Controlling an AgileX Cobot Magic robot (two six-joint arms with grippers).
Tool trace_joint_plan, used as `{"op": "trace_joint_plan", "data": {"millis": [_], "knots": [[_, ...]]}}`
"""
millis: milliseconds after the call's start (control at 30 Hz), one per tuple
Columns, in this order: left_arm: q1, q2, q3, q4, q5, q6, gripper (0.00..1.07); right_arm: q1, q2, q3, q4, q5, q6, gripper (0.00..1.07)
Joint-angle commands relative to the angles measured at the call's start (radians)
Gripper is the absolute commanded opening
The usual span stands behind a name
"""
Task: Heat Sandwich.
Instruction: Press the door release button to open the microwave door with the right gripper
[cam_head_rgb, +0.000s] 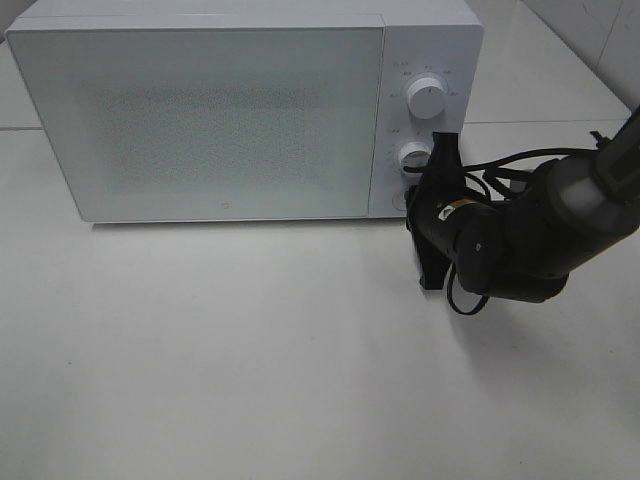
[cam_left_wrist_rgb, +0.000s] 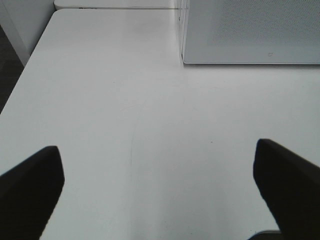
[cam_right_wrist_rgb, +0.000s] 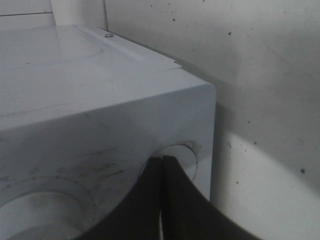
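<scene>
From the high camera, a white microwave (cam_head_rgb: 245, 110) is standing at the far side of the white table (cam_head_rgb: 250, 350), and its frosted door (cam_head_rgb: 200, 150) is sitting closed. On the right part of its front, an upper knob (cam_head_rgb: 428, 98) and a lower knob (cam_head_rgb: 413, 156) are showing. The right arm (cam_head_rgb: 560, 225) is occupying the right side of the scene, and the right gripper (cam_head_rgb: 446, 145) is pointing toward the far side with its jaws pressed together and nothing between them. Its tips are sitting just to the right of the lower knob, and I cannot tell if they are touching it. The sandwich is not showing here, and nothing is showing through the door, so I cannot tell where it is lying. In the left wrist view, the left gripper (cam_left_wrist_rgb: 160, 195) is facing down to the table (cam_left_wrist_rgb: 125, 100) with its dark fingers (cam_left_wrist_rgb: 30, 192) spreading wide and holding nothing. A near corner of the microwave (cam_left_wrist_rgb: 250, 30) is appearing beyond them, well apart. In the right wrist view, the right gripper (cam_right_wrist_rgb: 162, 165) is showing both fingers closed flat against each other, and the tips are meeting a small round control (cam_right_wrist_rgb: 182, 150) near a corner of the white panel (cam_right_wrist_rgb: 100, 115). A larger round knob (cam_right_wrist_rgb: 40, 215) is sitting beside it. Which knob is which I cannot tell from this view.
</scene>
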Motion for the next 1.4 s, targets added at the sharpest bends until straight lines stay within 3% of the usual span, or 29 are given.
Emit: {"op": "trace_joint_plan", "data": {"millis": [33, 600, 1000, 1400], "knots": [[0.004, -0.005, 0.001, 0.0, -0.013, -0.002, 0.98, -0.008, 0.011, -0.021, -0.02, 0.005, -0.013, 0.0], [0.004, -0.005, 0.001, 0.0, -0.013, -0.002, 0.98, -0.009, 0.014, -0.096, -0.037, -0.048, 0.004, 0.0], [0.004, -0.005, 0.001, 0.0, -0.013, -0.002, 0.98, -0.009, 0.069, -0.23, 0.015, -0.331, -0.072, 0.0], [0.004, -0.005, 0.001, 0.0, -0.013, -0.002, 0.98, -0.009, 0.069, -0.236, -0.009, -0.3, -0.079, 0.0]]}}
